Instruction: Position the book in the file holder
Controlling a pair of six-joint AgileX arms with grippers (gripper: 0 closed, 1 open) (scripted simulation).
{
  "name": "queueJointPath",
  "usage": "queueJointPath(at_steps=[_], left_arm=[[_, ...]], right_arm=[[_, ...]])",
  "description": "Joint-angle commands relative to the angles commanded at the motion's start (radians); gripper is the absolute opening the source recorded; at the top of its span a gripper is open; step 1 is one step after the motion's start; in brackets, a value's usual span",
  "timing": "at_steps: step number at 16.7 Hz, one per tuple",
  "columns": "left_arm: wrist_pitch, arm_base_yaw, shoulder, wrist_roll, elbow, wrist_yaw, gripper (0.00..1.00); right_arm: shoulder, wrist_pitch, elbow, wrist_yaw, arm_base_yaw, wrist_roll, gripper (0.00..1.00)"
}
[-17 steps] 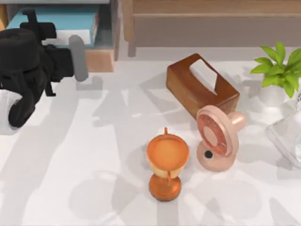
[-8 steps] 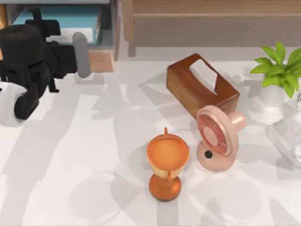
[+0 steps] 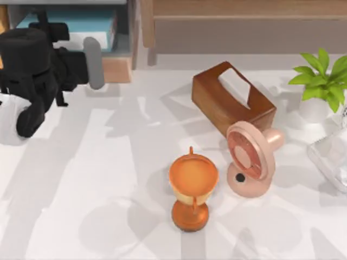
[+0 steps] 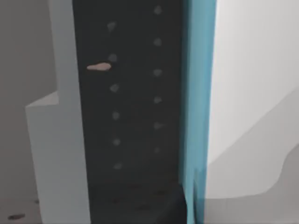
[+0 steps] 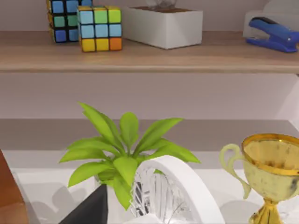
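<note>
From above, the left gripper (image 3: 89, 54) sits at about 10 o'clock on the table, its black arm reaching in from the left edge. One grey finger (image 3: 93, 63) stands out against the wood-coloured front panel of the file holder (image 3: 116, 69), at the holder's open mouth. The other finger is hidden behind the wrist, so how wide the jaws stand cannot be told. The book (image 3: 81, 24) lies flat inside the file holder, light blue cover up, white page edges facing the gripper. The long wooden shelf (image 3: 244, 24) runs along 12 to 2 o'clock. The brown tissue box (image 3: 233, 97) sits just right of centre, with the pink fan (image 3: 250, 160) touching its near corner at roughly 4 o'clock, and the orange trophy cup near 6 o'clock. A potted plant (image 3: 320, 81) stands at 3 o'clock.

In the left wrist view the file holder's dark, dotted inside shows beside the book's blue cover (image 4: 198, 107), with a pale grey wall beside it.

In the right wrist view the plant (image 5: 124, 154) stands close ahead, a gold trophy (image 5: 273, 172) beside it, and colour cubes (image 5: 96, 25) and a blue stapler (image 5: 273, 32) rest on the shelf above.
</note>
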State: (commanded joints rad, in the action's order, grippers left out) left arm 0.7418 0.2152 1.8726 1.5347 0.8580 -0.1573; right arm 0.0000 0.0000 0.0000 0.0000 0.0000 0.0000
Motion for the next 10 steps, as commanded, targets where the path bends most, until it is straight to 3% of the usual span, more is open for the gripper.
queueJointPath(at_steps=[4,10], left_arm=[[0.0,0.0,0.0,0.0,0.0,0.0,0.98],[0.0,0.0,0.0,0.0,0.0,0.0,1.0]], right_arm=[[0.0,0.0,0.0,0.0,0.0,0.0,1.0],[0.0,0.0,0.0,0.0,0.0,0.0,1.0]])
